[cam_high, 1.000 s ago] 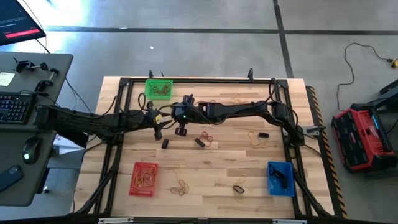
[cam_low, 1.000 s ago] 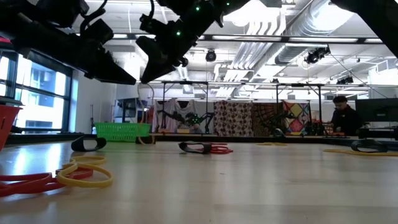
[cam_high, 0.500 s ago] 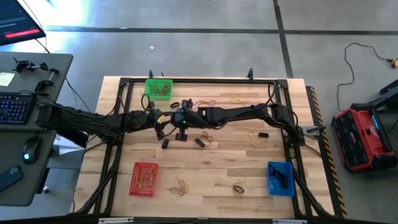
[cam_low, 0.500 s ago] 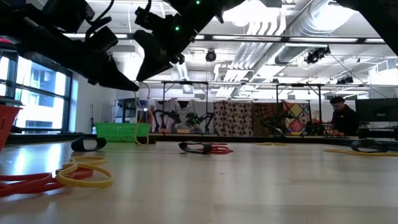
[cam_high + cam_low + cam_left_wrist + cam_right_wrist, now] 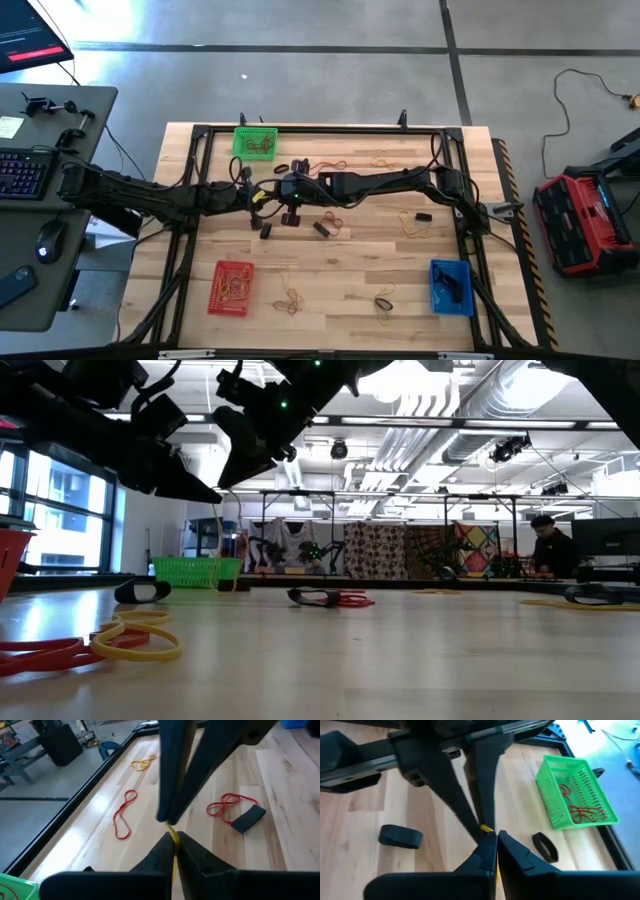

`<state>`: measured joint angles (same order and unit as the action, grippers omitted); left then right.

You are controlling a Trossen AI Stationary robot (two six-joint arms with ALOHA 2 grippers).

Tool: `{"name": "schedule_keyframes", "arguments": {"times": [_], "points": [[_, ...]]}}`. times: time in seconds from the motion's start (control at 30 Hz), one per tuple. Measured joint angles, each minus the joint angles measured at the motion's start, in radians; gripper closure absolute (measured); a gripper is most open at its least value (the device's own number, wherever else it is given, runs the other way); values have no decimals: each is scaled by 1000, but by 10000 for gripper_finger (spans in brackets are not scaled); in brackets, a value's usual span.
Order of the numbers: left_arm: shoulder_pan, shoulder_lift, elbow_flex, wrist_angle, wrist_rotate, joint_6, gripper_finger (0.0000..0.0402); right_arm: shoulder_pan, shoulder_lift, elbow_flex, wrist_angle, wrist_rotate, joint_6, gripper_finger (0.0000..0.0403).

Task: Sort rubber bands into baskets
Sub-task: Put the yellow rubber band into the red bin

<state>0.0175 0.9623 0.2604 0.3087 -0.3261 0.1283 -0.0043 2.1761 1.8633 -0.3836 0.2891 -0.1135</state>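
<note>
Baskets count three on the pale wooden slatted desk [image 5: 350,280]: green plastic mesh basket [image 5: 255,142] at the far edge with red bands inside, red plastic mesh basket [image 5: 231,286] near the front left with bands in it, blue plastic mesh basket [image 5: 451,286] front right with something dark inside. Loose thin rubber bands [image 5: 330,217] lie scattered, red, yellowish-tan and black, too many and too small to count surely. Left gripper [image 5: 262,196] and right gripper [image 5: 284,190] meet tip to tip above the desk middle, both closed, pinching one small yellow rubber band [image 5: 172,836] between them. Black arms cover the desk beneath. Flat black band [image 5: 400,836] lies beside. Person [image 5: 550,546] stands far behind.
</note>
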Motion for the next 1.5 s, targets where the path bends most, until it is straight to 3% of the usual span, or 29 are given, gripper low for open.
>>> {"name": "schedule_keyframes", "arguments": {"times": [0.4, 0.8, 0.93, 1.2, 1.37, 1.5], "points": [[2, -1, 7, -10, -50, -11, 401, 38, 0, 0, -1, 77, -71, 402], [0, -69, 201, -393, -31, -46, 401, 66, -76, 2, -127, 279, -62, 402], [-9, -108, 251, -496, 0, -77, 401, 64, -78, -10, -157, 217, -61, 402], [-64, -200, 305, -644, 9, -152, 401, 59, -83, -148, 9, 124, -70, 403], [-112, -243, 328, -696, 13, -179, 401, 57, -132, -287, 119, 94, -44, 403], [-153, -265, 351, -715, 59, -194, 401, 57, -237, -466, 309, 60, -24, 403]]}}
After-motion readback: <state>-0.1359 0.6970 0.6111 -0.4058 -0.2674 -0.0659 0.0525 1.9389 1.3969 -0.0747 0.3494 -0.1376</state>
